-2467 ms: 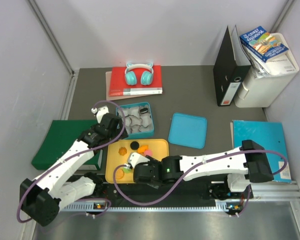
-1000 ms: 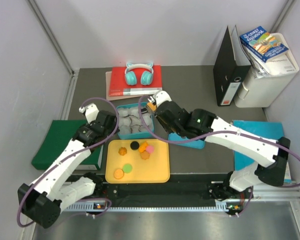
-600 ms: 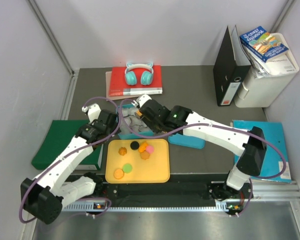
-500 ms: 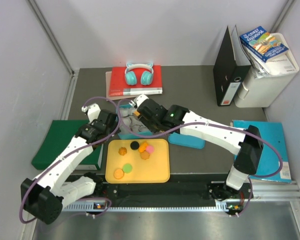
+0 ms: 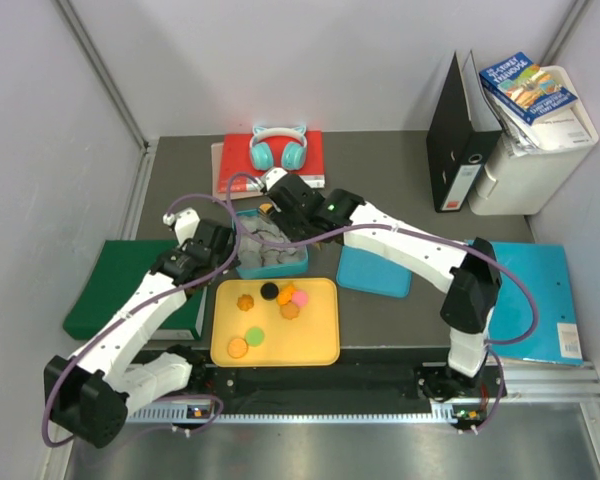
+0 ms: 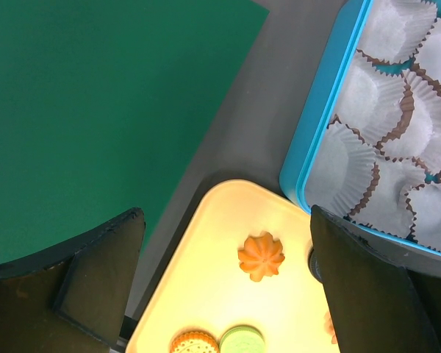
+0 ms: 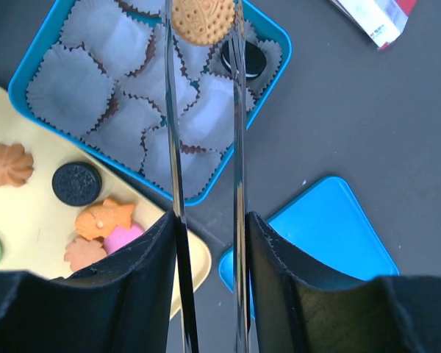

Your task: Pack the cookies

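Observation:
My right gripper is shut on metal tongs, whose tips pinch a round orange cookie over the far end of the blue tin. The tin holds several white paper cups; one has a black cookie in it. The yellow tray carries a scalloped orange cookie, a black one, a pink one, a green one and other orange ones. My left gripper is open and empty above the tray's left end, beside the tin.
The tin's blue lid lies right of the tin. A green folder is at the left, headphones on a red book at the back. A black binder, a white box and a blue folder are at the right.
My right arm has swung from the tray's near left corner up and over to the tin's far end, tongs still in grip. The left gripper has barely moved.

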Motion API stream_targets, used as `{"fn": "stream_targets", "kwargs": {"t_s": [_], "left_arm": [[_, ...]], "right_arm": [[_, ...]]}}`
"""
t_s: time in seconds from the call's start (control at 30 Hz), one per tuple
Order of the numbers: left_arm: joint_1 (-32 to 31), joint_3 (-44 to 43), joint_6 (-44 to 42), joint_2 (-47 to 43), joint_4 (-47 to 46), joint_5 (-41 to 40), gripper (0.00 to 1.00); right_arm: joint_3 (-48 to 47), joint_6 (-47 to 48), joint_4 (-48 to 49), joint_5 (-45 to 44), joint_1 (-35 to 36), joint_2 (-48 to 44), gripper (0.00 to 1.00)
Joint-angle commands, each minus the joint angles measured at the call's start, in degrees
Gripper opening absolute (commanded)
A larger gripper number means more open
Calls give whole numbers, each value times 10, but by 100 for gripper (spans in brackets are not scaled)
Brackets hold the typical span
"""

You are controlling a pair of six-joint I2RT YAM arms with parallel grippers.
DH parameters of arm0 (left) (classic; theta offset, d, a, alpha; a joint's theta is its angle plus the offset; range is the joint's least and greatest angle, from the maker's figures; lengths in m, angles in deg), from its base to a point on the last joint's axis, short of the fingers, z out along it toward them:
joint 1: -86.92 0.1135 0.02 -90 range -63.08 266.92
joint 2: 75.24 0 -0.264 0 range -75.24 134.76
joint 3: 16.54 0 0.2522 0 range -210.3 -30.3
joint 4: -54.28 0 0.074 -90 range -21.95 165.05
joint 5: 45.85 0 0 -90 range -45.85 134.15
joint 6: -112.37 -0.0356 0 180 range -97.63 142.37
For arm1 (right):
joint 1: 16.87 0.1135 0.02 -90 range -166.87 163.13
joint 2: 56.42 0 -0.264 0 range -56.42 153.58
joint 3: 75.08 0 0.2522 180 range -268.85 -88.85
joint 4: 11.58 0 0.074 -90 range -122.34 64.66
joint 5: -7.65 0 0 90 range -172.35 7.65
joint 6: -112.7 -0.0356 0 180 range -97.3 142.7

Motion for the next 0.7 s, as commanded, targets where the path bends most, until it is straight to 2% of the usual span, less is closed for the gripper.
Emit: {"fn": "stream_targets", "kwargs": {"t_s": [0.0,0.43,0.67], "left_arm": [[9,3,-9,4,-27,11,98],[16,4,-14,10,-29,26,98],[17,5,-16,14,-31,31,98]], "right_arm": [[-50,12,13,15,-12,25,40],[-81,3,12,22,-34,71,40],[-93,4,10,26,-33,79,45]]}}
